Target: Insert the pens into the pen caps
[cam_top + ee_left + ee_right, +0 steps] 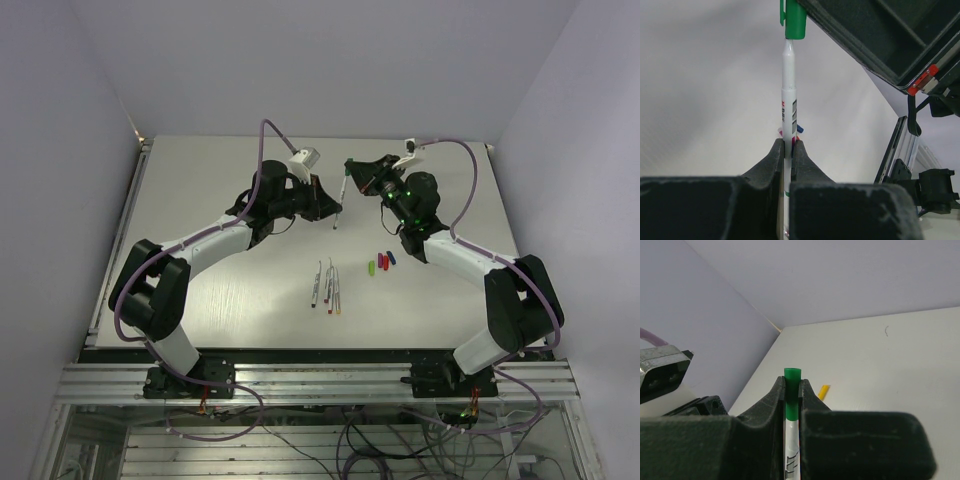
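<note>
Pen (341, 203) meets green cap (795, 20) above the counter (230, 200)
My left pincer (787, 150) is clenched on the white barrel and my right pincer (791, 392) on the cap over its tip. The other pens (326, 285) lie between my arms.

Illegible print on the pen (788, 107)

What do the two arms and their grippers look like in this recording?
The left arm and right arm: white links between bulky black joints, a lilac cable looped along each. Small green lights glow near the right wrist. The left gripper and right gripper have matte black, tapering fingers.
</note>
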{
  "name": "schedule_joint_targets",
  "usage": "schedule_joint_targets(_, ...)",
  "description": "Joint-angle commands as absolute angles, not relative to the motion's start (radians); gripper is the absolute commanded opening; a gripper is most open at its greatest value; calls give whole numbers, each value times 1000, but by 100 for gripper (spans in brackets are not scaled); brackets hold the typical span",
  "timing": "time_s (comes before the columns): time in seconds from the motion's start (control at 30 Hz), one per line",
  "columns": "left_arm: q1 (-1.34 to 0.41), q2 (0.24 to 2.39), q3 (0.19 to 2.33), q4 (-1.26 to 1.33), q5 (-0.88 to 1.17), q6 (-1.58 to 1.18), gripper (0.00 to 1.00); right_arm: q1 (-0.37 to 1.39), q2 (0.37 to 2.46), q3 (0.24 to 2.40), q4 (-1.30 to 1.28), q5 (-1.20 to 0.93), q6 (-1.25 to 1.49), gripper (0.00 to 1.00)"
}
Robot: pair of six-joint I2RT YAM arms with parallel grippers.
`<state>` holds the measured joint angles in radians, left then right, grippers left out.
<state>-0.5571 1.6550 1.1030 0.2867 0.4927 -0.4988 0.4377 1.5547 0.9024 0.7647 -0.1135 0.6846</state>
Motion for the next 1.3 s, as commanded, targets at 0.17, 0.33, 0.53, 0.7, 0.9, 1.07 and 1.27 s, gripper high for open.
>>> schedule_joint_targets(0.17,-545,1628,1105,381,478,-509,7,454,1568,890,696,-169,636,0)
schedule_joint_targets(0.33,-540,1623,1100,387,476,-511,7,457,1579,890,690,-171,621,0)
schedule_joint_targets(0.53,-538,1622,1098,396,481,-518,7,463,1576,896,680,-142,568,0)
schedule_joint_targets(0.7,-538,1628,1094,402,494,-524,7,462,1582,924,682,-130,538,0)
schedule_joint_targets(0.9,-538,1628,1091,395,495,-520,7,463,1592,950,688,-117,526,0)
schedule_joint_targets(1.07,-538,1634,1086,404,492,-527,7,463,1593,966,692,-124,530,0)
schedule_joint_targets(1.27,-535,1628,1082,453,454,-544,7,463,1594,952,681,-160,551,0)
